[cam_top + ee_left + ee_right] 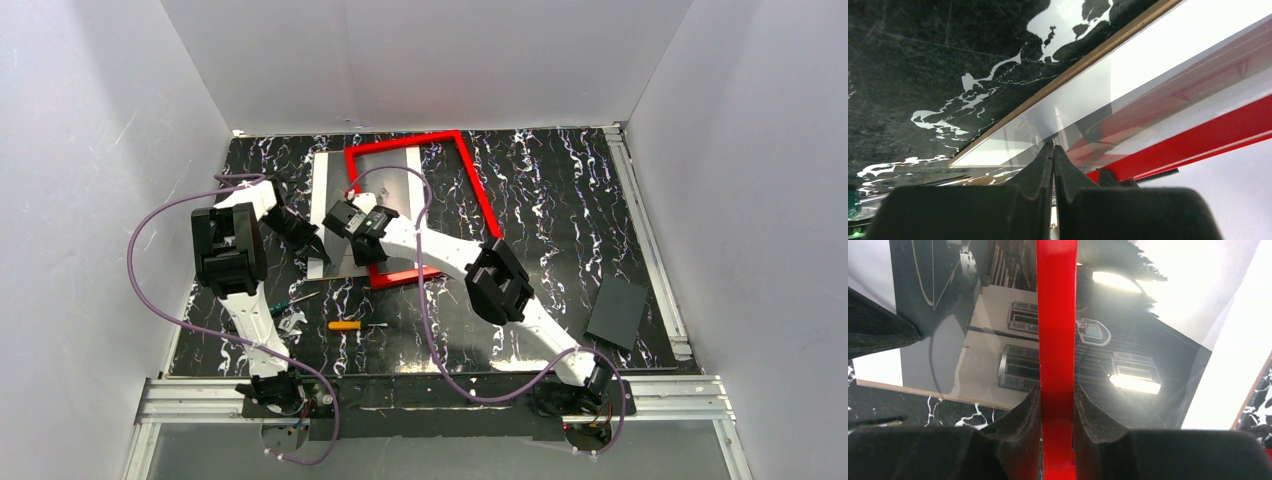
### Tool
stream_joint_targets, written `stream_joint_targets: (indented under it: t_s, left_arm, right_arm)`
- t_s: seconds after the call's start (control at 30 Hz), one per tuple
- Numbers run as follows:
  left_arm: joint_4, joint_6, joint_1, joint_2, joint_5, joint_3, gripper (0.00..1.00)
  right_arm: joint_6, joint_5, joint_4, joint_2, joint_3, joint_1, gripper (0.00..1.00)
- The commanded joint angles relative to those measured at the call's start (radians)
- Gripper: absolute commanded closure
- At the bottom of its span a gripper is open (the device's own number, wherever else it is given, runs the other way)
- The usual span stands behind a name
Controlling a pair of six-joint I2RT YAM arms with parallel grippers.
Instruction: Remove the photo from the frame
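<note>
The red frame (479, 190) lies skewed over the photo (325, 190), a glossy dim print with white side strips. My right gripper (362, 245) reaches in over the frame's left bar. In the right wrist view that red bar (1057, 315) runs between the fingers of the right gripper (1057, 390), which is shut on it, with the photo (1128, 350) lying beneath. My left gripper (318, 252) is at the photo's near left corner. In the left wrist view the left gripper (1054, 147) is pressed shut on the edge of the photo (1128, 75), the frame (1208, 130) just beyond.
A brown backing board edge (1088, 62) shows under the photo. An orange-handled screwdriver (345, 325) and a green-handled tool (295, 300) lie near the left arm. A dark grey board (617, 312) lies at the right. Aluminium rails (660, 250) border the mat.
</note>
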Motion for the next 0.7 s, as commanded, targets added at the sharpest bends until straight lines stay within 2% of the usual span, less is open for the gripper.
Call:
stream_joint_targets:
  t_s: [0.0, 0.2, 0.27, 0.33, 0.4, 0.5, 0.6, 0.67]
  left_arm:
    - [-0.149, 0.012, 0.006, 0.025, -0.043, 0.001, 1.0]
    - [-0.161, 0.022, 0.006, 0.028, -0.058, 0.009, 1.0]
    - [-0.161, 0.026, 0.006, 0.03, -0.06, 0.01, 1.0]
    - [-0.164, 0.03, 0.006, 0.028, -0.066, 0.008, 1.0]
    - [-0.168, 0.034, 0.005, 0.028, -0.071, 0.009, 1.0]
    - [-0.172, 0.04, 0.006, 0.033, -0.07, 0.016, 1.0]
    - [-0.178, 0.058, 0.006, 0.03, -0.075, 0.026, 1.0]
    - [-0.184, 0.065, 0.006, 0.032, -0.079, 0.031, 1.0]
  right_arm:
    - [0.057, -0.008, -0.063, -0.212, -0.03, -0.04, 0.99]
    - [0.132, -0.059, 0.0, -0.564, -0.39, -0.104, 0.99]
    - [0.143, -0.093, 0.06, -0.682, -0.567, -0.147, 0.99]
    - [0.092, -0.119, 0.183, -0.812, -0.789, -0.22, 0.99]
    - [-0.077, -0.143, 0.3, -0.93, -0.986, -0.343, 0.99]
    - [-0.142, -0.128, 0.313, -0.951, -1.055, -0.448, 0.99]
    - [-0.204, -0.11, 0.364, -0.887, -1.047, -0.472, 0.99]
    - [-0.332, -0.089, 0.407, -0.807, -1.023, -0.479, 0.99]
